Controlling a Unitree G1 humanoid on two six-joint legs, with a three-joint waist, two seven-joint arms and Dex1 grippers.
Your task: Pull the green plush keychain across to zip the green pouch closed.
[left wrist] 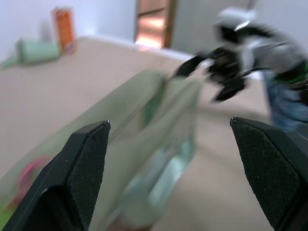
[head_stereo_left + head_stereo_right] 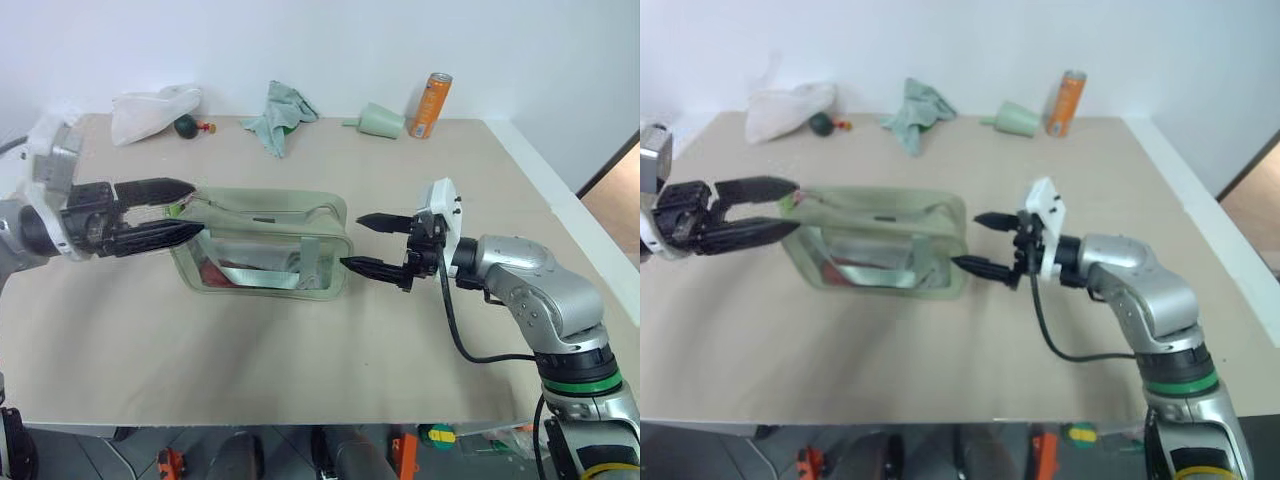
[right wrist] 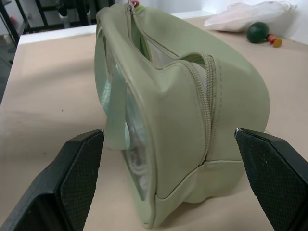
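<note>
From where I sit, the zipping looks unfinished: my left gripper [image 2: 190, 211] hangs at the left end of the green pouch [image 2: 265, 243], its two black fingers spread apart with nothing between them. Just at that end I can make out a scrap of pink and lime green [image 2: 176, 208], which I take to be the green plush keychain and its cord, but it is too small and blurred for me to be sure, and I cannot tell whether a finger touches it. In the left wrist view the pink smear [image 1: 26, 174] sits beside the near finger, not clamped.

The pouch stands upright in the middle of the table [image 2: 300, 360], long way across, between my two grippers. It is a boxy, pale sage thing with a clear panel facing me, a green strap showing through it and something red inside. In the right wrist view the zipper track [image 3: 208, 96] curves over the near end and its teeth look parted there; how far the open run reaches toward the left end I cannot tell.

My right gripper [image 2: 362, 243] hovers just beside the pouch's right end, fingers wide and empty, so I judge it is about to brace that end. What is left, as I read it: steady the pouch, take the keychain, draw it across
</note>
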